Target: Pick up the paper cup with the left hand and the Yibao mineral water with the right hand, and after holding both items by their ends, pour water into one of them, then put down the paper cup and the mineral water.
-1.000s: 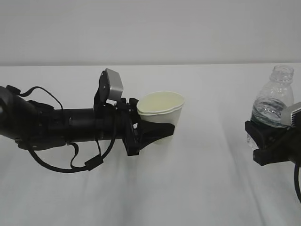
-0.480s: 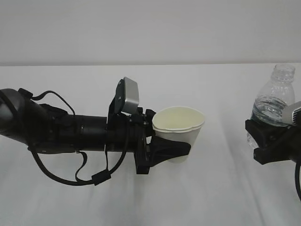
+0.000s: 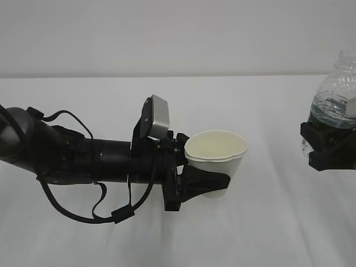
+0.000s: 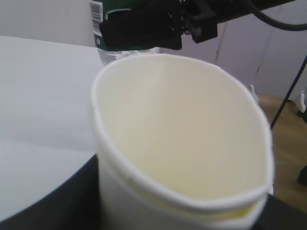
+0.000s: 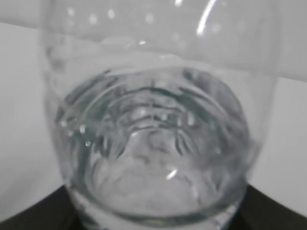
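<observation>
My left gripper (image 3: 216, 176) is shut on the white paper cup (image 3: 217, 156) and holds it upright at mid-table, mouth up. The cup (image 4: 182, 143) fills the left wrist view, and its cream inside looks dry. At the far right edge my right gripper (image 3: 329, 148) is shut on the lower body of the Yibao mineral water (image 3: 336, 94), which stands upright and part full. Its neck is cut off by the frame. The bottle (image 5: 153, 134) fills the right wrist view. Its green label (image 4: 109, 13) shows beyond the cup, gripped by the right gripper (image 4: 144, 26).
A white cloth covers the table (image 3: 267, 222), with a pale wall behind. Loose black cables (image 3: 105, 208) hang under the left arm. In the left wrist view, wooden floor (image 4: 288, 143) and grey cabinet doors lie past the table's far side.
The left arm has carried the cup to the right, toward the bottle. The right gripper has moved the bottle up and slightly right, so its neck is now cut off.
</observation>
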{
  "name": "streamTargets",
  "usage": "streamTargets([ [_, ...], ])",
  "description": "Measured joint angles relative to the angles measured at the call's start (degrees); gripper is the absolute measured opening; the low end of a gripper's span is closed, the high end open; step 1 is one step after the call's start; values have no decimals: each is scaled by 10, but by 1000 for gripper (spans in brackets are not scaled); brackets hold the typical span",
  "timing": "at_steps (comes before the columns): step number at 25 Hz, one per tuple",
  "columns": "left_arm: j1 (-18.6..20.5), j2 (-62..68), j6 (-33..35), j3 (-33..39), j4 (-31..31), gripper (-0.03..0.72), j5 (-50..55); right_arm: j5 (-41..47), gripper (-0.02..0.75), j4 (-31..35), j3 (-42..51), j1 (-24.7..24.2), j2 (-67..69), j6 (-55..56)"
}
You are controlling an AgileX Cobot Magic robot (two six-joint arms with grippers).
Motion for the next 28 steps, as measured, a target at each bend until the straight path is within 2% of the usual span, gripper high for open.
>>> streamTargets([
  [10,-36,3,0,-1,0,437,0,91,405,0,-2,0,-95,14],
  [15,-40,5,0,-15,0,436,0,142,405,-2,-6,0,-132,14],
  [21,-40,13,0,-63,13,436,6,175,405,-29,-8,0,-162,15],
  [28,-40,55,-31,-104,34,436,8,208,405,-81,-15,0,-167,12],
])
